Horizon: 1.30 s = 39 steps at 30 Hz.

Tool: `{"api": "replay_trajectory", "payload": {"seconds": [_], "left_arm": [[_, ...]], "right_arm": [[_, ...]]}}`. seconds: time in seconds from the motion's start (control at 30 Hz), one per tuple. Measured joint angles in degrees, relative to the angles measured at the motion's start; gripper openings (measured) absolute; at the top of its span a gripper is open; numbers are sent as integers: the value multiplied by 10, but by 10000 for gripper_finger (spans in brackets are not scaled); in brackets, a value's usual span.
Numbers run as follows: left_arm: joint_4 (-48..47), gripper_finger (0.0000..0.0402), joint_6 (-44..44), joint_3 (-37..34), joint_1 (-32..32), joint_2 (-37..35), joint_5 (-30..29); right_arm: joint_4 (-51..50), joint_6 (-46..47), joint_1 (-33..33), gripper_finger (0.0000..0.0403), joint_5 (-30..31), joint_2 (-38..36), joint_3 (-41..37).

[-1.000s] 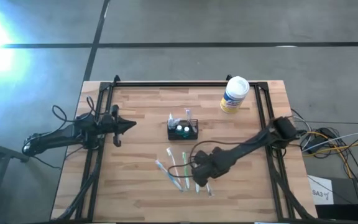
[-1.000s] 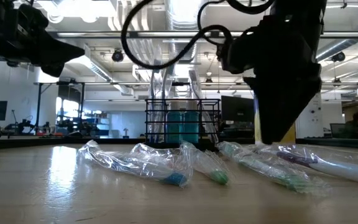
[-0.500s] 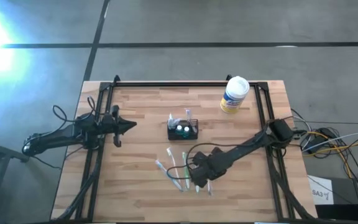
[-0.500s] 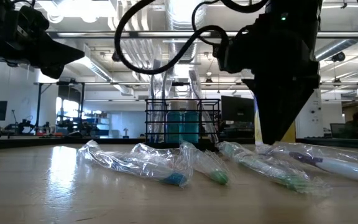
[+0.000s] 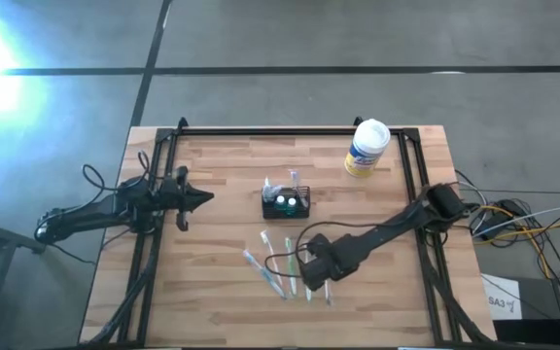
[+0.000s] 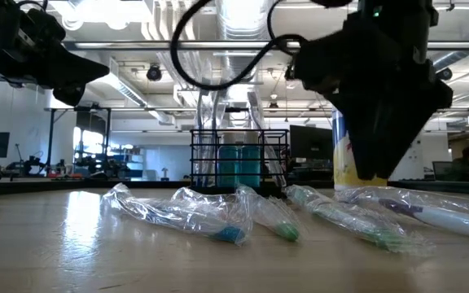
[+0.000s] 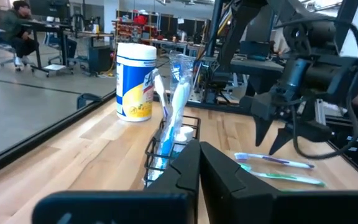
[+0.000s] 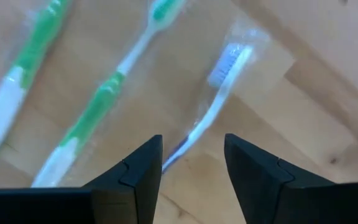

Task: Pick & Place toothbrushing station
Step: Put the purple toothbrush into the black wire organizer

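Right gripper [image 8: 191,171] poised low over wrapped purple toothbrush [image 8: 219,93], fingers apart, straddling handle, likely lined up for grab; green toothbrushes [image 8: 101,106] just beside

Left gripper [image 7: 197,168] parked at table's left edge, fingers together, empty, clear of work

Caddy [image 5: 287,202] upright mid-table, between tub [image 5: 367,148] and loose brushes, openings up to receive brushes; long axis across table, left to right; brushes already in it stand upright

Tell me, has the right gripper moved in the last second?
Yes, slightly. In the high view the right gripper, jaws open over the wrapped toothbrushes, first slid toward the table's left side, then eased back a little, judged against the black caddy.
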Motion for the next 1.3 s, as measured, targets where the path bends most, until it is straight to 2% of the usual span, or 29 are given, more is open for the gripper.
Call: {"api": "replay_trajectory", "payload": {"seconds": [0.23,0.4,0.6,0.8,1.03,1.17,1.3], "left_arm": [[-1,21,0,0,0,0,7],[-1,21,1,0,0,0,6],[0,18,4,-1,0,0,5],[0,21,4,-1,0,0,5],[0,21,3,-1,0,0,8],[2,21,3,-1,0,0,9],[15,21,4,-1,0,0,9]], "right_arm": [[21,-13,2,169,-18,31,-6],[33,-84,1,163,-38,42,-7],[41,-122,1,110,-41,44,-6],[42,-130,4,22,-18,41,-6],[28,-130,12,20,10,35,-8],[26,-133,23,20,30,0,-8],[38,-160,45,19,101,-54,-6]]}}
